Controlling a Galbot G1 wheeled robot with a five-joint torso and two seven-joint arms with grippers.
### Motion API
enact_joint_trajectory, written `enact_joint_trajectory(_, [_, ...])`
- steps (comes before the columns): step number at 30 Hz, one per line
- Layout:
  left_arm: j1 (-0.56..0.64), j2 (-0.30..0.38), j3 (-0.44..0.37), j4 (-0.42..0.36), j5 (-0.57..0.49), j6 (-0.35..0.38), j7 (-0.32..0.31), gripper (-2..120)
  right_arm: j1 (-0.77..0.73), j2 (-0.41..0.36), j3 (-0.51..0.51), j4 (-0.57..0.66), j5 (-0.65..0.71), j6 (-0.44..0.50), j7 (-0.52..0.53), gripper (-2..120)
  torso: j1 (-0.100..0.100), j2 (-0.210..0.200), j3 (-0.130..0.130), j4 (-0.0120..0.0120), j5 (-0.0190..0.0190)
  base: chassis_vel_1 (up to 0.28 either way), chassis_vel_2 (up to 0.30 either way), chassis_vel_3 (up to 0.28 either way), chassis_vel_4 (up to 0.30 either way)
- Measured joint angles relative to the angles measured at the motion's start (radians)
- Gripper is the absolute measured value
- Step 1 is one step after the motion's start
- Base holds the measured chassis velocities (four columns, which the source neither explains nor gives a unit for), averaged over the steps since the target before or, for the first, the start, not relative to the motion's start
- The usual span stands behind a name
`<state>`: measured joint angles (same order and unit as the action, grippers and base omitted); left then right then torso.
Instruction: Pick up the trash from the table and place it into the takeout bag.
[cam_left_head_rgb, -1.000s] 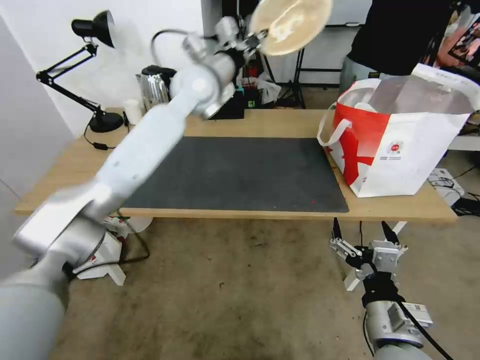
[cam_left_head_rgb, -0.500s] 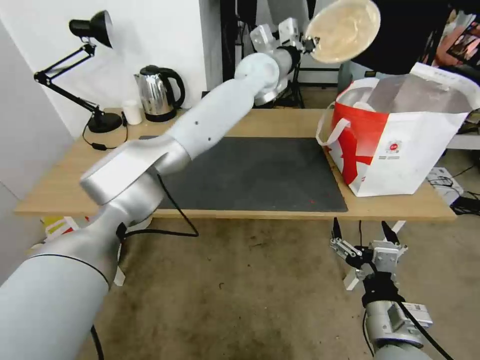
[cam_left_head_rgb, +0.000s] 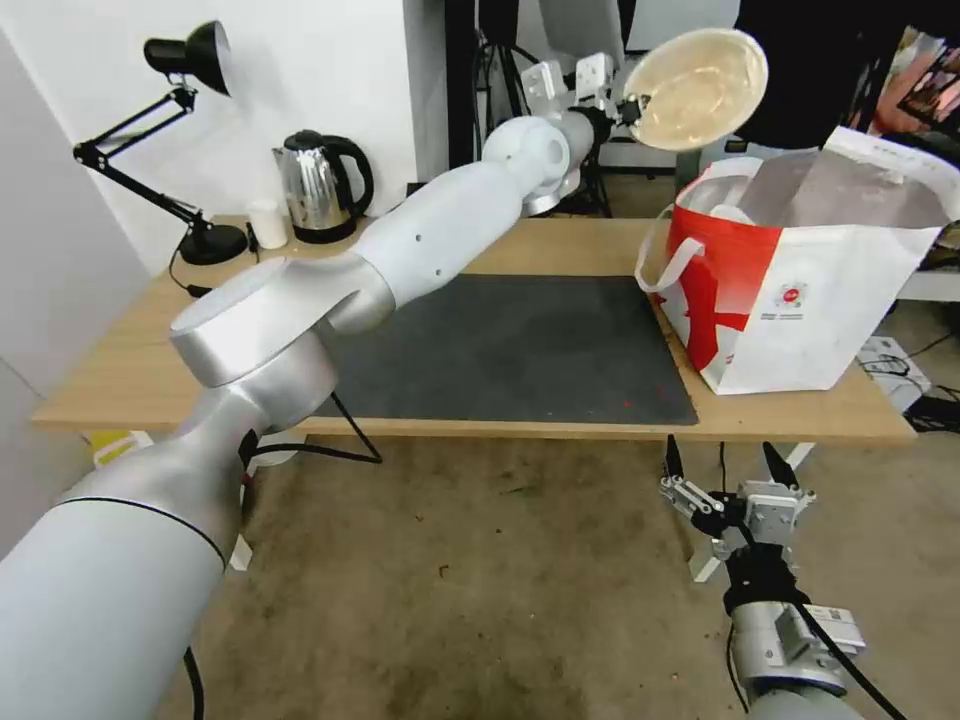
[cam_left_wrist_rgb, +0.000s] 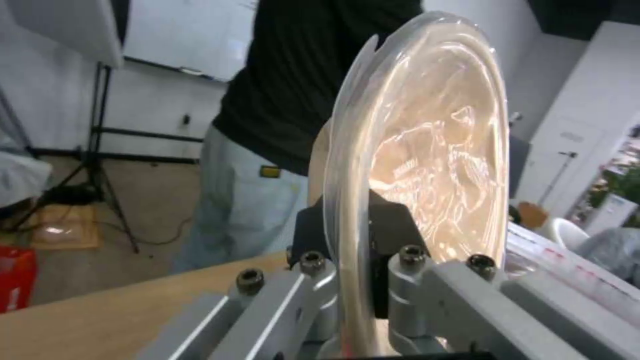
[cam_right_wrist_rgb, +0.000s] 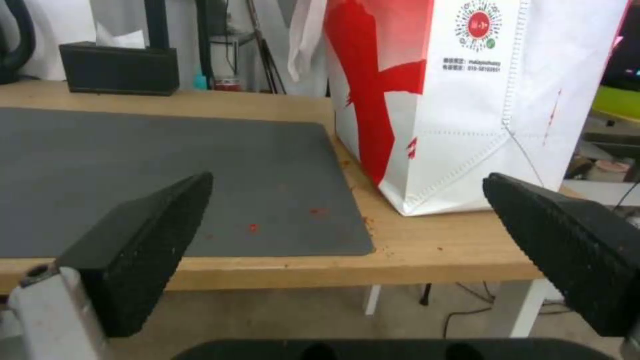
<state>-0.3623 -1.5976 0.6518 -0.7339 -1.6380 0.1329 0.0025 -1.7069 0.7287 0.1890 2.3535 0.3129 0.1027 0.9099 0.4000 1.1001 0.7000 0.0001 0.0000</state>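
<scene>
The left gripper (cam_left_head_rgb: 632, 103) pinched the rim of the shallow beige bowl (cam_left_head_rgb: 697, 88), tipped up high above the takeout bag (cam_left_head_rgb: 800, 290). The right gripper (cam_left_head_rgb: 722, 468) waited wide apart in front of the table (cam_left_head_rgb: 500, 250)

My left gripper (cam_left_head_rgb: 632, 103) swings the shallow beige bowl (cam_left_head_rgb: 697, 88) rightward from over the table's back edge — now above the takeout bag (cam_left_head_rgb: 800, 290).
</scene>
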Motion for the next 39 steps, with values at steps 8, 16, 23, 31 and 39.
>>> enact_joint_trajectory(8, [0.002, 0.001, 0.041, -0.004, -0.009, -0.024, 0.097, 2, 0.000, 0.000, 0.000, 0.000, 0.000, 0.000, 0.000, 100, 0.000, 0.000, 0.000, 0.0001, 0.0000, 0.000, 0.000, 0.000, 0.000])
enact_joint_trajectory(16, [-0.003, 0.002, 0.106, -0.012, -0.013, -0.060, 0.153, 2, 0.000, 0.000, 0.000, 0.000, 0.000, 0.000, 0.000, 100, 0.000, 0.000, 0.000, -0.0001, 0.0000, 0.000, 0.000, 0.000, 0.000])
enact_joint_trajectory(23, [-0.004, 0.002, 0.140, -0.019, -0.012, -0.066, 0.154, 2, 0.000, 0.000, 0.000, 0.000, 0.000, 0.000, 0.000, 100, 0.000, 0.000, 0.000, -0.0002, 0.0000, 0.000, 0.000, 0.000, 0.000])
enact_joint_trajectory(31, [0.005, 0.003, 0.167, -0.027, -0.005, -0.067, 0.174, 2, 0.000, 0.000, 0.000, 0.000, 0.000, 0.000, 0.000, 100, 0.000, 0.000, 0.000, -0.0001, 0.0000, 0.000, 0.000, 0.000, 0.000])
enact_joint_trajectory(39, [0.007, 0.003, 0.195, -0.014, 0.025, -0.063, 0.210, 2, 0.000, 0.000, 0.000, 0.000, 0.000, 0.000, 0.000, 100, 0.000, 0.000, 0.000, -0.0001, 0.0000, 0.000, 0.000, 0.000, 0.000])
